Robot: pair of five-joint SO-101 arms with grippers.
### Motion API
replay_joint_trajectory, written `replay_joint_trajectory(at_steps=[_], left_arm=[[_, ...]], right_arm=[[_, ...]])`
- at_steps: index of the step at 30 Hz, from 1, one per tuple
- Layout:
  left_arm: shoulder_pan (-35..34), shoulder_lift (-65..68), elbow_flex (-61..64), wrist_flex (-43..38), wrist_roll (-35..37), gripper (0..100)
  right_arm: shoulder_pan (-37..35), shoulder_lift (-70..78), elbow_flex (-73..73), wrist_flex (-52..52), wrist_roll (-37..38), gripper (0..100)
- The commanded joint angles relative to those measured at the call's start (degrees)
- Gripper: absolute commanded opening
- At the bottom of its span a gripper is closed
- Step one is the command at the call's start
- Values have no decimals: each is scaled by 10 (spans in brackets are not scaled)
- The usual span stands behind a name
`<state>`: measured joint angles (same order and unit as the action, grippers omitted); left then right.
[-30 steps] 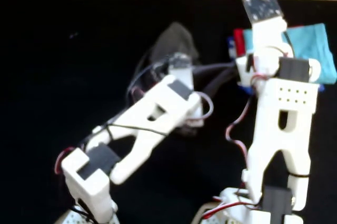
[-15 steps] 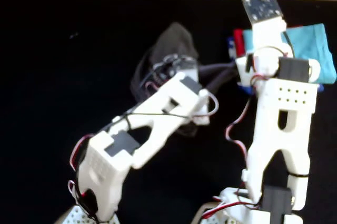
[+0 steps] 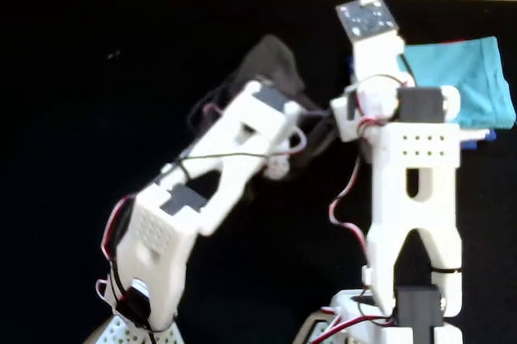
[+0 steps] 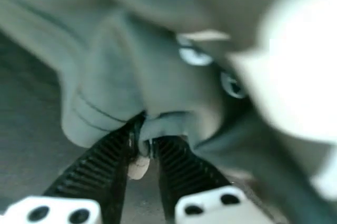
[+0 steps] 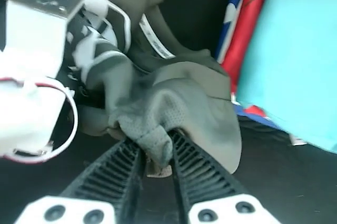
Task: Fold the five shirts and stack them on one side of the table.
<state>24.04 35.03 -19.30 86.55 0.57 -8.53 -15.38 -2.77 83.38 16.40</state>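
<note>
- The grey shirt [image 3: 271, 60] is bunched up in a dark lump near the far edge of the worktop [image 3: 97, 118], a little right of its middle.
- The left gripper [image 4: 141, 148] is clenched on a fold of the grey shirt [image 4: 131, 77]. Its ribbed black fingers [image 4: 105, 161] press together with cloth pinched between the tips.
- The right gripper [image 5: 156, 155] is also clamped on the grey shirt [image 5: 184, 92], nipping a mesh-textured edge of the fabric between its closed fingers [image 5: 118, 169].
- The two grips sit close to each other on the same bundle, and the rest of the shirt hangs crumpled around and beyond them.
- From above, the shirt seems raised off the worktop rather than lying flat, though the arms hide its underside.
- The left arm [image 3: 226, 158] slants from the near edge up to the shirt. Its white wrist and wires [image 5: 31, 40] lie just beside the cloth.
- The right arm [image 3: 412, 174] stands upright near the right side, and its wrist bends over towards the bundle.
- A stack of folded shirts lies at the far right corner of the worktop, with the turquoise shirt [image 3: 460, 77] on top.
- In the right wrist view, the red shirt [image 5: 250, 29] and the blue shirt [image 5: 231, 8] peek out from under the turquoise shirt [image 5: 295, 71].
- The stack sits just beside the grey bundle.
</note>
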Motion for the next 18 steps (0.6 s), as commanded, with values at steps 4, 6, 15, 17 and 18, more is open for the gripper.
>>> replay_joint_trajectory(at_steps=[4,6,15,17,18], left_arm=[[-114,-21,-102,132,-48,9],[-164,-38,-104,135,-71,9],[-303,-77,-104,135,-154,9],[-315,-77,-104,135,-165,9],[-321,-77,-104,135,-170,9]], right_arm=[[-30,7,8,-51,-76,6],[-44,22,47,-51,-75,6],[-145,81,156,-57,-50,6],[-177,88,179,-52,-15,6],[-190,89,190,-44,3,6]])
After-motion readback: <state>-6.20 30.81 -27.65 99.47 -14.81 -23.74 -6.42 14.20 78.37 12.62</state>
